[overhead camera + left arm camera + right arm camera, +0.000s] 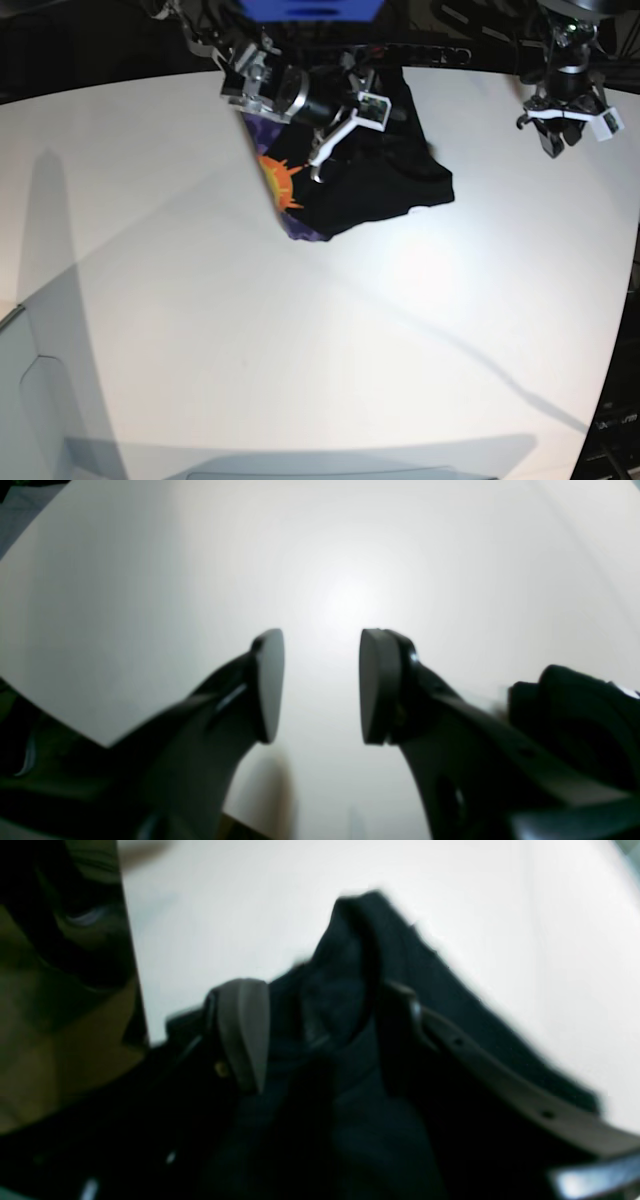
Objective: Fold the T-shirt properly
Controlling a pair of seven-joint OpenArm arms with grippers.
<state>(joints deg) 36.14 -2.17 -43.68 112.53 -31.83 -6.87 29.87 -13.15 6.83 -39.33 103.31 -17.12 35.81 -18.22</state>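
Your right gripper, jaws wide, hovered well above the bunched T-shirt at top centre; closing there would grab nothing. Your left gripper hung open, empty.

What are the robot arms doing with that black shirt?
The right gripper is moving above the T-shirt, part open, with none of the black cloth between its fingers. The shirt lies crumpled at the far edge of the white table, its orange and purple print showing. The left gripper hangs open and empty above bare table, away from the shirt.
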